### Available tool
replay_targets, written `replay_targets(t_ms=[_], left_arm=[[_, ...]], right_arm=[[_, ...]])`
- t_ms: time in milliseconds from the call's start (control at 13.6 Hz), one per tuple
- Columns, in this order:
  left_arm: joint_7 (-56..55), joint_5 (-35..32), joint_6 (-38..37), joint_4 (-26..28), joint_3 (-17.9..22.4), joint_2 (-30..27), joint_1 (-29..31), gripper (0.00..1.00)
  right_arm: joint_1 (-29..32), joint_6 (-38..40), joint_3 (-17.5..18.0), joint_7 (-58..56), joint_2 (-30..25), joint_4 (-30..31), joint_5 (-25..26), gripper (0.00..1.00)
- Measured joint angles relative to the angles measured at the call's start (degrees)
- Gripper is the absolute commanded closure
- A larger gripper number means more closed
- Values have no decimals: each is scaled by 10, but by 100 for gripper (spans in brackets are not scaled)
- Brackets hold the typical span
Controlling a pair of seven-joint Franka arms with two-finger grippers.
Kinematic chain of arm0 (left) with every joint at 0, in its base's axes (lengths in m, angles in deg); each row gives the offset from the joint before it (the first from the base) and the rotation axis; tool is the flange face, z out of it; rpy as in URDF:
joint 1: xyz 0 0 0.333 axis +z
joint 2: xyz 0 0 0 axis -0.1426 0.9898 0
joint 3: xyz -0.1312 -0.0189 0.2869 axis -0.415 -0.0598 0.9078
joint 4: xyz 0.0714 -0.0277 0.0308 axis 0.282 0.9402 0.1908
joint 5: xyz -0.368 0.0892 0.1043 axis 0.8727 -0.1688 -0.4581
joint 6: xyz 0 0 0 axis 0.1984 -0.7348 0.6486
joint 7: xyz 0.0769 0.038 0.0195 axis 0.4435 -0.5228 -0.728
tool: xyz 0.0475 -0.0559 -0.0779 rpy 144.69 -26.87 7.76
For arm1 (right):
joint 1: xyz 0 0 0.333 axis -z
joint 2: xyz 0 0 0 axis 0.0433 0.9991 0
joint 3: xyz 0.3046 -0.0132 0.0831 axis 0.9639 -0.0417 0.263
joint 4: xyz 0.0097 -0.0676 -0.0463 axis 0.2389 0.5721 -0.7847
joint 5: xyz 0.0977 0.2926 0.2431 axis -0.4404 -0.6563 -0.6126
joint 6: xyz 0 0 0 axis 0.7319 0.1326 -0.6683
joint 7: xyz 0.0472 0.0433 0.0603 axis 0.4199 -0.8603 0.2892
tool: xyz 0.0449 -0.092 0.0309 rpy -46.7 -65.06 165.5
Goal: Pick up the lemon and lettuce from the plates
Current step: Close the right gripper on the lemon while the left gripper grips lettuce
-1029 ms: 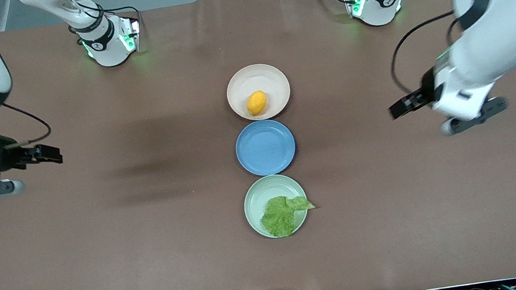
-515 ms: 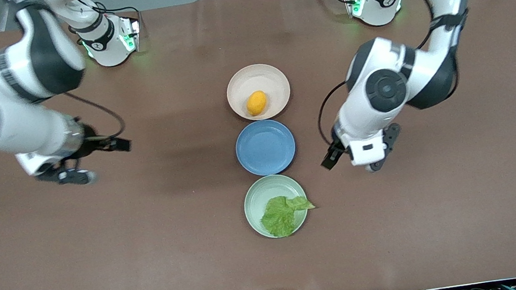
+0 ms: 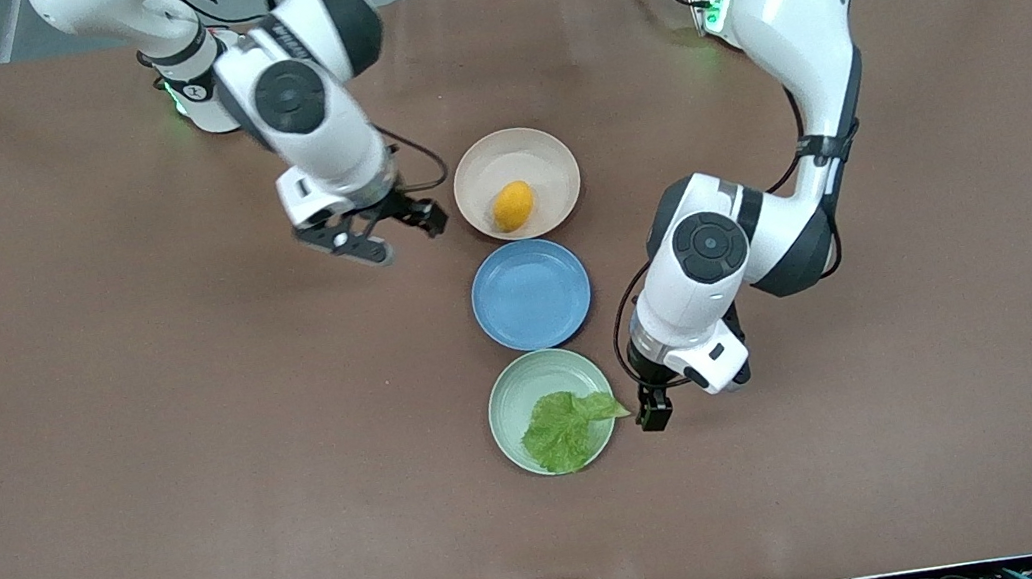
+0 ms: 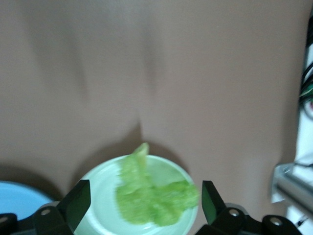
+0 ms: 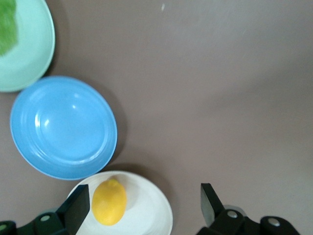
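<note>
The lemon lies in the beige plate, the plate nearest the robots' bases. The lettuce lies in the mint green plate, nearest the front camera, with its tip over the rim. My right gripper is open and empty above the table beside the beige plate, toward the right arm's end. Its wrist view shows the lemon between its spread fingers. My left gripper is open and empty beside the green plate, toward the left arm's end. Its wrist view shows the lettuce.
An empty blue plate sits between the two task plates, close to both. It also shows in the right wrist view. The brown table stretches wide on both sides of the plates.
Both arms have swung in from the table's ends toward the row of plates. The right gripper came to the beige plate, the left gripper to the green plate. The lemon and lettuce have not moved.
</note>
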Motion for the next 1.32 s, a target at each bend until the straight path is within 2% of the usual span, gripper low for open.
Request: replay_targets(t_ms=[441, 735, 1176, 1250, 1324], left_arm=[[-39, 0, 55, -5, 4, 49, -28, 0], [-40, 0, 94, -6, 4, 69, -29, 0], [-40, 0, 138, -7, 4, 93, -29, 0], [-40, 0, 140, -7, 4, 97, -30, 3], [-40, 0, 140, -7, 4, 100, -32, 15]], right_arm=[[-95, -180, -3, 117, 136, -2, 1, 0], [-118, -189, -5, 128, 171, -24, 3, 0], [-143, -187, -6, 188, 191, -25, 64, 0], [-145, -188, -6, 192, 193, -25, 65, 0], [-146, -190, -6, 194, 193, -25, 65, 0]])
